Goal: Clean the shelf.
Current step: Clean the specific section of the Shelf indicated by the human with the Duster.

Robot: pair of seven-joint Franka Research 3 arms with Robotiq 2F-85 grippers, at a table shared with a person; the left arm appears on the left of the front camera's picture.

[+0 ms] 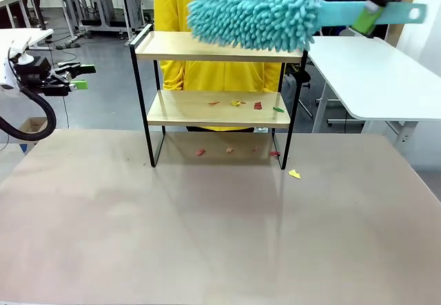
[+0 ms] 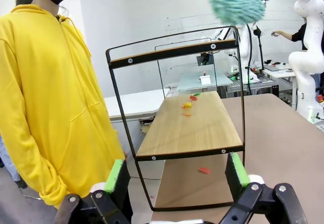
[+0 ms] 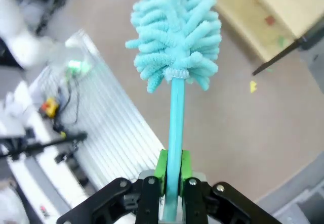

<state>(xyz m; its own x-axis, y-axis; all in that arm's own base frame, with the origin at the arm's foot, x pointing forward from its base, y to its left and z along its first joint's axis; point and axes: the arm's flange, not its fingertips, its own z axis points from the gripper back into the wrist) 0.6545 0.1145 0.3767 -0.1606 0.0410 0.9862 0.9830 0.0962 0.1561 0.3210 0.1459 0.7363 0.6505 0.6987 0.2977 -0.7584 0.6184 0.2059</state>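
One shelf (image 1: 219,46), frame centre; four scraps (image 1: 258,105) on lower board (image 1: 179,109). Right gripper (image 3: 173,164) clamps one duster (image 1: 255,17), upper right; left gripper (image 1: 81,76) wide, far left

No legible text, label, brand, number or sign anywhere. Background items too small and blurred to read.
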